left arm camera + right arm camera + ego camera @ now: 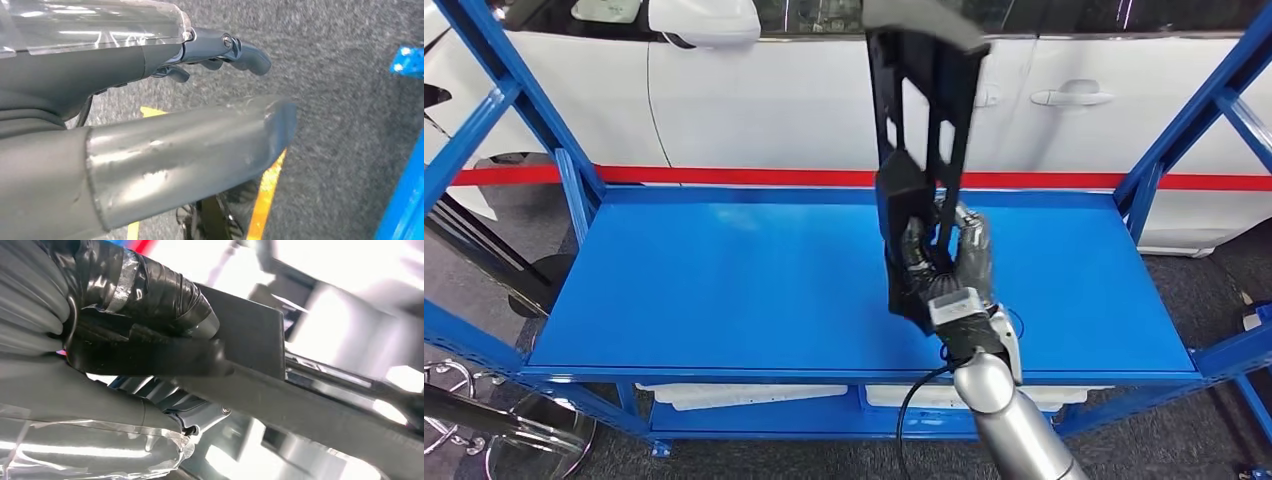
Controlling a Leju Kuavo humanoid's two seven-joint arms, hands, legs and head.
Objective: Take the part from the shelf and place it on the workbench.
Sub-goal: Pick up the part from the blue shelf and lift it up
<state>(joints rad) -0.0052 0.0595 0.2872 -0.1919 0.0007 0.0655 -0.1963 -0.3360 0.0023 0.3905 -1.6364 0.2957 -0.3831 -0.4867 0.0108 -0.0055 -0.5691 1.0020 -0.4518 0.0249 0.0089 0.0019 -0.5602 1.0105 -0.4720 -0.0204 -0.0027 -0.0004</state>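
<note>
Item: black part [924, 120], long slotted frame, standing near upright above the blue shelf [724, 290]. Your right hand [949, 265] grips its lower end, fingers closed round it; the long axis rises from the fingers. Your left hand [150, 165] hangs over the floor, holding nothing, fingers apart.

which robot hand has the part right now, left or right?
The right robot hand. It grips the black part upright above the blue shelf. The left robot hand holds nothing and hangs over grey floor.
</note>
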